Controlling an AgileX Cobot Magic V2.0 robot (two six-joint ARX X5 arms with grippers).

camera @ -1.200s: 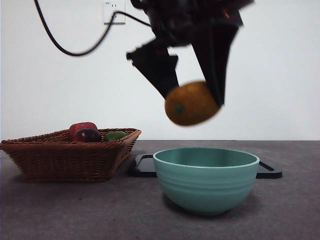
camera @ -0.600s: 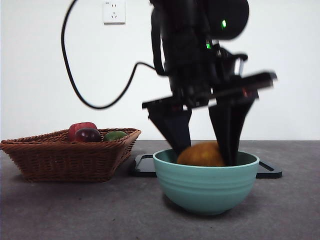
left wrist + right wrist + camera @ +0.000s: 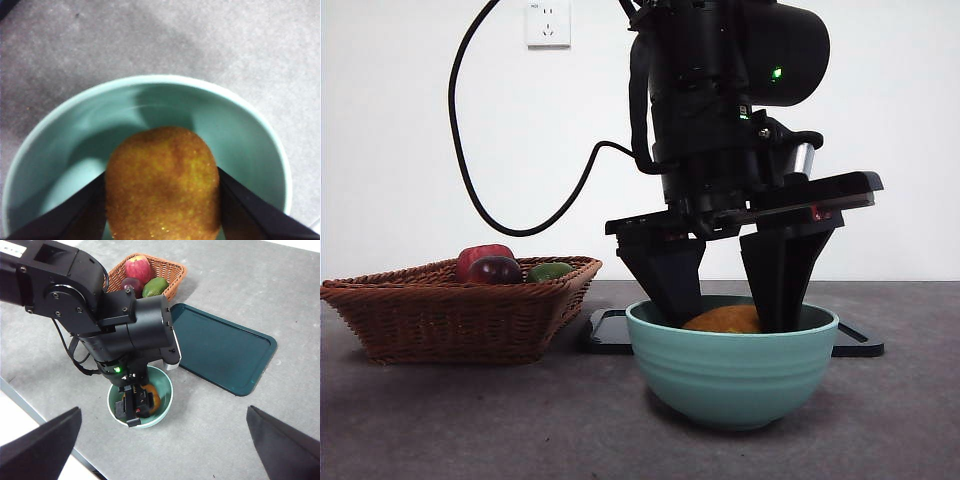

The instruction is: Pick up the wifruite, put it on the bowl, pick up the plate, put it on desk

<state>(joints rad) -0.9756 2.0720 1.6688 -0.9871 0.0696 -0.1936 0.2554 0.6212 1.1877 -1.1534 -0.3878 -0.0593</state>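
The left gripper (image 3: pixel 725 310) has its fingers clamped on the rounded orange-brown wifruite (image 3: pixel 162 185) inside the ridged teal-green bowl (image 3: pixel 732 365); release and the plate step remain.

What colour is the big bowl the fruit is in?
Teal-green bowl with faint ridges outside, clearest in the front view.

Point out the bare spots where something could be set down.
The dark tray is bare, and so is the desk beside the bowl. The bowl is crowded: the left gripper holds the fruit inside. The basket is full.
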